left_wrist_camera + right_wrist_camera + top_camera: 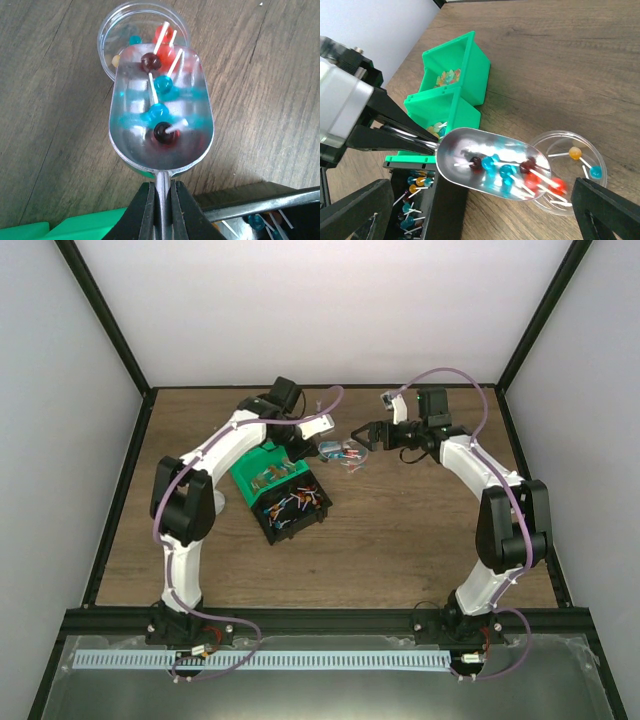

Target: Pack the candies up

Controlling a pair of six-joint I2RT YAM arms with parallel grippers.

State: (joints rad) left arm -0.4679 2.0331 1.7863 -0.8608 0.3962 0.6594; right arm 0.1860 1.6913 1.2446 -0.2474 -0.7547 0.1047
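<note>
Candies [161, 107] sat in the bowl of a metal scoop [130, 145], and what a mix: small ball pieces on white sticks, two dark red and a couple of bright blue, lined up along the shiny metal. The scoop's front lip hung right over a clear round cup [107, 35] that stood on the wooden table [400, 530]. At that lip the red pieces showed only as a blur in the right wrist view. Inside the cup [600, 150] there were already candies, an orange one [575, 152] and a blue one [595, 172] among them, plus red ones toward the scoop side.

The left gripper [161, 210] was clamped tight on the scoop's thin handle, its black fingers [142, 212] pressed against it on both sides. The right gripper [362, 434] stood spread as wide as it goes with nothing in its grasp, just to the right of the cup in the overhead view.

Below the scoop lay a black bin [305, 523] heaped with more stick candies in blue, orange and red. Touching it on the far-left side were the green bins [465, 65], two compartments in a row, each holding a small cluster of yellowish pieces.
</note>
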